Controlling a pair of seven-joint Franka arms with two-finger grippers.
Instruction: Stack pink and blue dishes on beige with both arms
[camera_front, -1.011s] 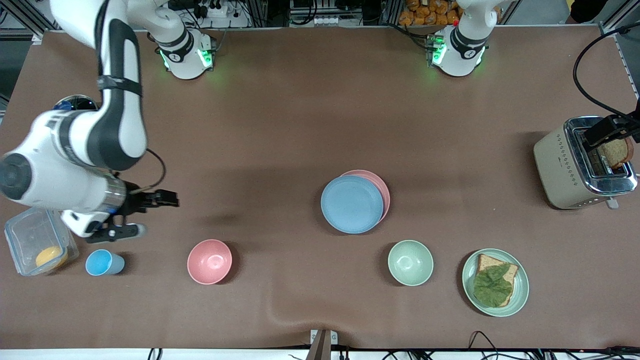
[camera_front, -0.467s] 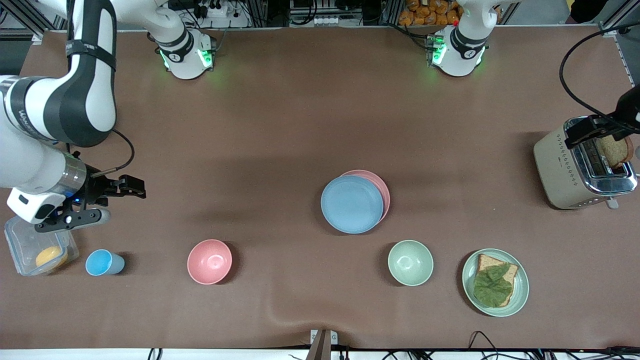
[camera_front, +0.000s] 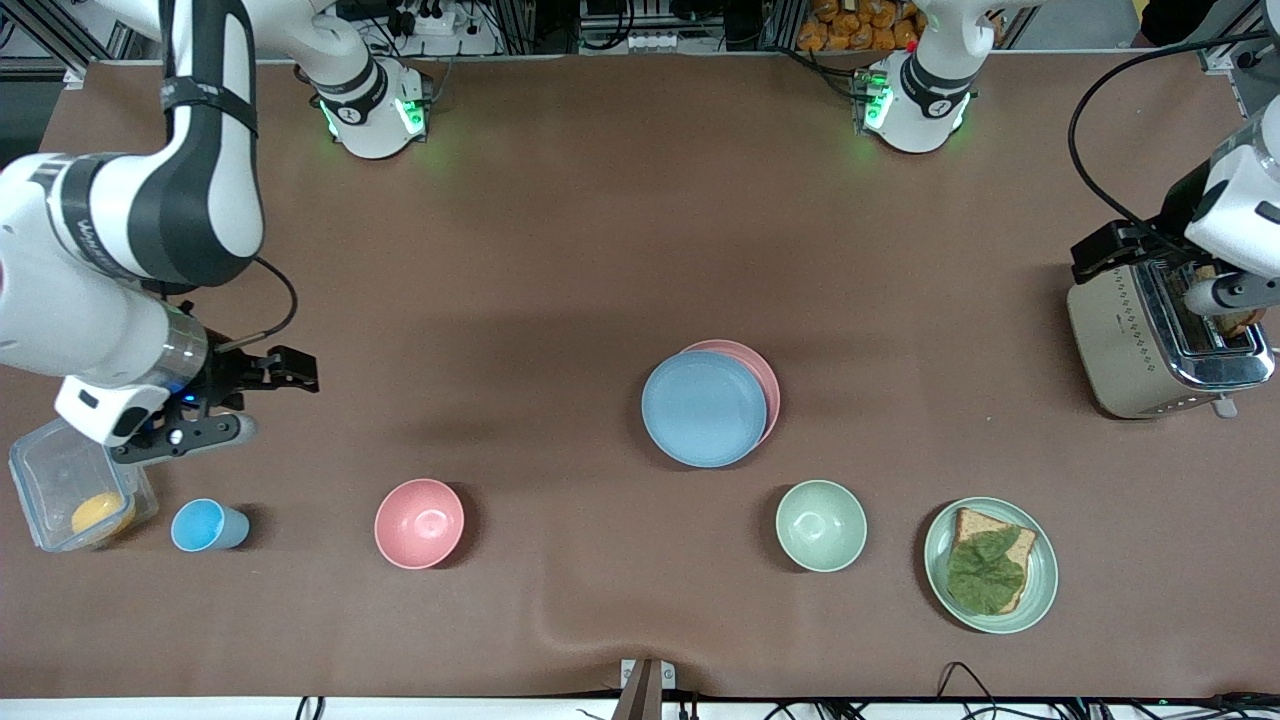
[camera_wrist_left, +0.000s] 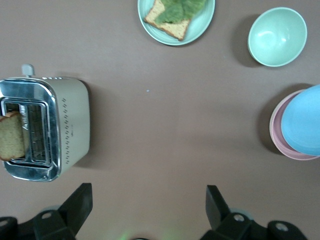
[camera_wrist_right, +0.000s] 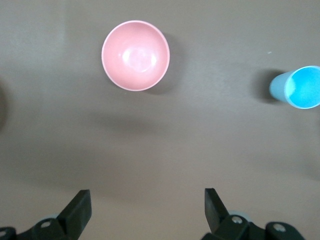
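Note:
The light blue plate (camera_front: 703, 408) lies on the pink plate (camera_front: 770, 385) at the table's middle, slightly offset; both also show in the left wrist view as the blue plate (camera_wrist_left: 306, 120) and the pink plate (camera_wrist_left: 276, 136). No beige plate shows; it is hidden or out of view. My right gripper (camera_front: 262, 403) hangs open over bare table at the right arm's end, near the blue cup, nothing between its fingers (camera_wrist_right: 147, 196). My left gripper (camera_front: 1165, 270) hangs open and empty (camera_wrist_left: 148, 192) over the toaster.
A toaster (camera_front: 1130, 350) with a bread slice stands at the left arm's end. Nearer the camera are a green bowl (camera_front: 821, 525), a green plate (camera_front: 1043, 570) with bread and lettuce, a pink bowl (camera_front: 419, 523), a blue cup (camera_front: 205, 525) and a clear container (camera_front: 45, 475).
The right arm swung toward its end of the table, then came back a little. The left arm came farther into view over the toaster. The plates did not move.

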